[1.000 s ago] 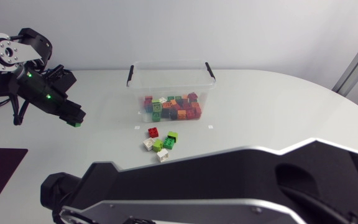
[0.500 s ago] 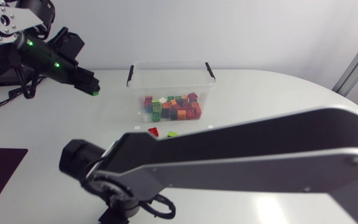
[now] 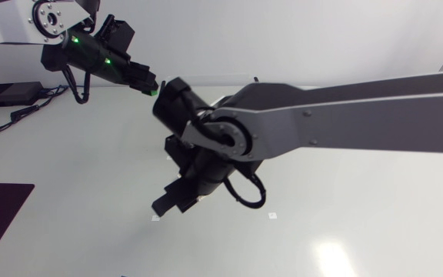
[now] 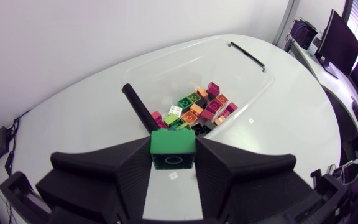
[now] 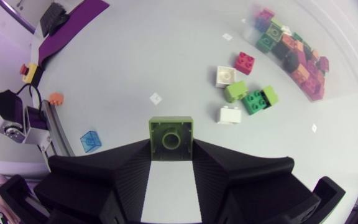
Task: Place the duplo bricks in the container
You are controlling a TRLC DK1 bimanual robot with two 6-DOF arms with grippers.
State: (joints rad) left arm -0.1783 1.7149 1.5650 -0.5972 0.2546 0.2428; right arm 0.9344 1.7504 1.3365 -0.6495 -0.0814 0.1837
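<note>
Head view: left pincer (image 3: 151, 86) and right pincer (image 3: 172, 201) hang over the bench (image 3: 75, 177). Left wrist view: left pincer clamps a dark green brick (image 4: 173, 142) close to the container (image 4: 253, 74). Right wrist view: right pincer grips a lime brick (image 5: 171, 134); loose bricks (image 5: 244, 93) lie beside the container.

Left arm (image 3: 91, 54), upper left of frame: silver-grey link, round joint cap with small holes, black forearm dotted with green lights, black cable loop below. Right arm (image 3: 344, 115), from right edge: broad silver-grey link, black joints, looped black cable.
</note>
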